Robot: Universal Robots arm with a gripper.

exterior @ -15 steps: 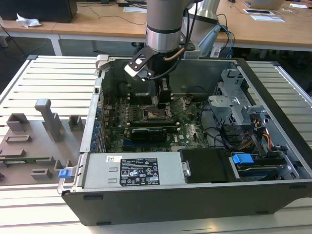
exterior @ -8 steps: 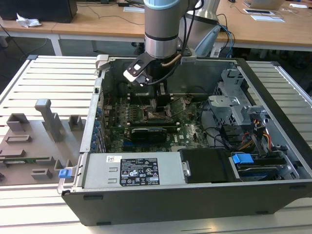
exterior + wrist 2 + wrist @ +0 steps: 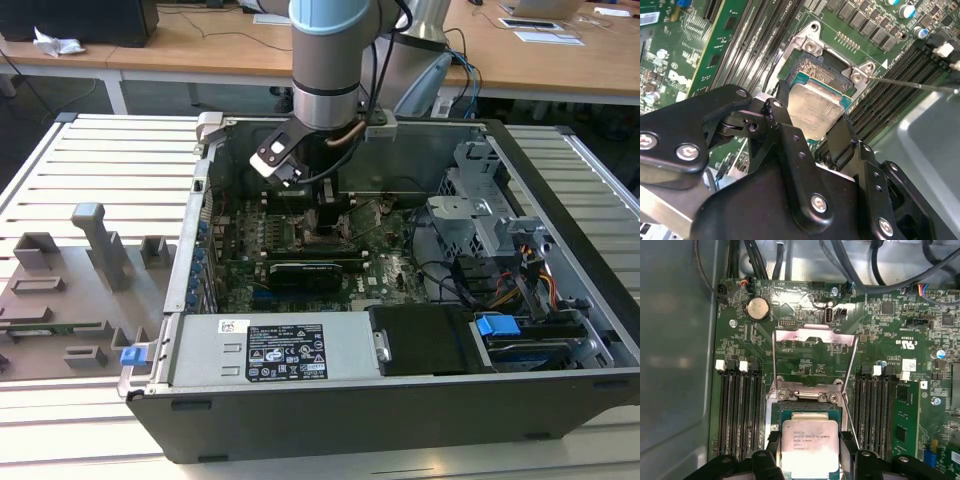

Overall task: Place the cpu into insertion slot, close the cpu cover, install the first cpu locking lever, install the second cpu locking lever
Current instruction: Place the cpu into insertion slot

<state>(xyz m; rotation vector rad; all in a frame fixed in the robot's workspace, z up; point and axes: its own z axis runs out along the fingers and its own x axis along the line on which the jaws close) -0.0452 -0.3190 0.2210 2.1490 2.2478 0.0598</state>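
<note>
gripper: black, two-fingered, pinched the small silvery-grey square cpu
insertion slot: dark square socket under the fingertips
cpu cover: thin grey metal frame, upright beyond

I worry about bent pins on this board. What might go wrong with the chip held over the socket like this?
The cpu, clamped in the gripper, seems tilted and offset over the insertion slot, whose pin field shows beyond it; set down askew, it may bend pins. The cpu cover stands open just past the slot; the fingers may knock it.
</note>
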